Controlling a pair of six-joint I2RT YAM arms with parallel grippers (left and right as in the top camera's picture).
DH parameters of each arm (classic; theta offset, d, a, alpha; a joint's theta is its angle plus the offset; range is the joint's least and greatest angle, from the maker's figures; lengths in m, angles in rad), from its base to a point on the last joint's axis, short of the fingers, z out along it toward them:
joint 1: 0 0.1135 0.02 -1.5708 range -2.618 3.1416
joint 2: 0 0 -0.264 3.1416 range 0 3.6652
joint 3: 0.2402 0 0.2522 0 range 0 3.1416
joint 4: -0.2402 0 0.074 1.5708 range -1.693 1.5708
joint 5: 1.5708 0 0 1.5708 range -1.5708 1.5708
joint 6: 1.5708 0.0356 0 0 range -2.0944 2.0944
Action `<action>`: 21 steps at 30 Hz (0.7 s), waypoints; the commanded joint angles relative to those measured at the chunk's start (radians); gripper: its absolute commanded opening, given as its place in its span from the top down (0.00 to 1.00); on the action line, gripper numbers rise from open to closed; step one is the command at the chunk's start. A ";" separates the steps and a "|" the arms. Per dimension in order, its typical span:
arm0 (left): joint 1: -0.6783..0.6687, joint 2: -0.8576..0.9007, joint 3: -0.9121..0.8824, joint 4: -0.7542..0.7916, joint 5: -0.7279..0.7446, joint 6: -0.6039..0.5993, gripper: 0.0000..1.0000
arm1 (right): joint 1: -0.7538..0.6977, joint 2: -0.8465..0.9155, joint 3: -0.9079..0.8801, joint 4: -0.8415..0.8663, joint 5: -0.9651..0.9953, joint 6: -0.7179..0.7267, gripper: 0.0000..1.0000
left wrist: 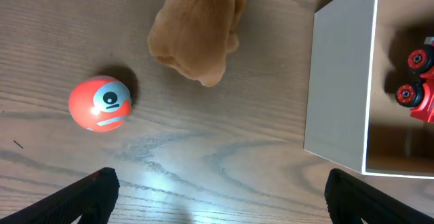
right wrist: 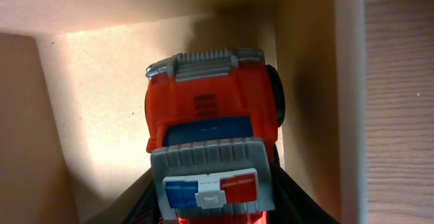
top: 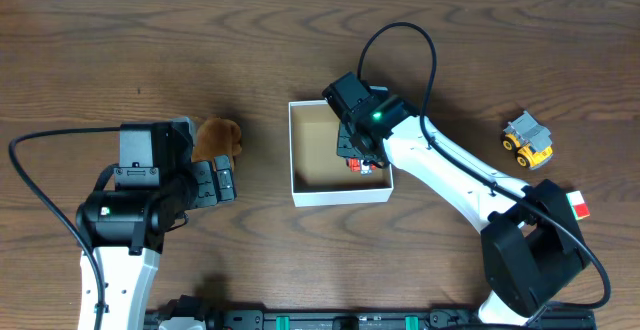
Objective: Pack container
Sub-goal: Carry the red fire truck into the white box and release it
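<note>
The right tool [top: 358,152] is reaching down into the shallow square white cardboard container [top: 340,196], which is sitting mid-counter between the two arms. It is gripping a red plastic toy fire truck [right wrist: 210,115], jaws part-closed against the truck's sides. The truck is sitting low over the tan floor, close to the wall on the right arm's side; whether its wheels are touching down is unclear. The placing step looks to be in hand. The next move is calling for closing any remaining gap, spreading the jaws and lifting straight up clear of the thin wall. The left tool [left wrist: 218,187] is hovering wide open and empty over the wooden counter [left wrist: 224,142], near a brown plush toy [left wrist: 196,30] and a red-orange ball with a face [left wrist: 100,103]. Both are lying outside the container, as is a yellow toy truck [top: 527,139] well off to the right.
</note>
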 commanded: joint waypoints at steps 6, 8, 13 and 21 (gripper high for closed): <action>-0.001 0.002 0.016 -0.011 0.011 -0.002 0.02 | -0.003 0.000 0.017 0.011 -0.050 -0.015 0.28; -0.001 0.002 0.016 -0.012 0.011 -0.002 0.02 | -0.003 0.000 0.017 0.014 -0.049 -0.014 0.14; -0.001 0.002 0.016 -0.012 0.011 -0.002 0.02 | -0.004 0.000 0.017 0.049 -0.049 -0.014 0.01; -0.001 0.002 0.016 -0.012 0.011 -0.002 0.02 | -0.004 -0.001 0.017 0.099 -0.026 -0.065 0.03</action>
